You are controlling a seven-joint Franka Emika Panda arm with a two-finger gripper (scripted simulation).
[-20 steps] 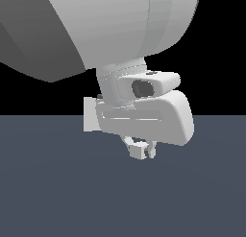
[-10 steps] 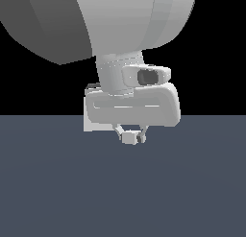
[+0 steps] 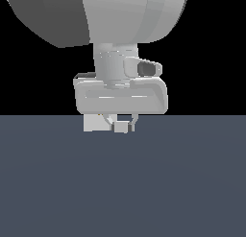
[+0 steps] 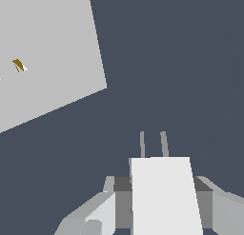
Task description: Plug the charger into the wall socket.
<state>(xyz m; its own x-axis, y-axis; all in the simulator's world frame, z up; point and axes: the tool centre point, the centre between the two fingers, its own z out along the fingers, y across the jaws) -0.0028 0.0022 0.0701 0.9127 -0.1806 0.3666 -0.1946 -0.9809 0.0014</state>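
Wrist view: gripper (image 4: 159, 205) is clamped on the charger (image 4: 164, 196), prongs aimed past the socket (image 4: 47, 53) (off to one side). I'd line prongs up with the holes first, then push straight.

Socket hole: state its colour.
Dark yellowish-brown, on the white wall socket; clearest in the wrist view.

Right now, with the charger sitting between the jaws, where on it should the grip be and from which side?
Grip the charger on the two flat side faces of its boxy body, coming from behind, opposite the prongs. The gripper appears to straddle it this way already. That leaves the prongs free and pointing forward; the wall socket sits off to one side, so alignment seems unfinished.
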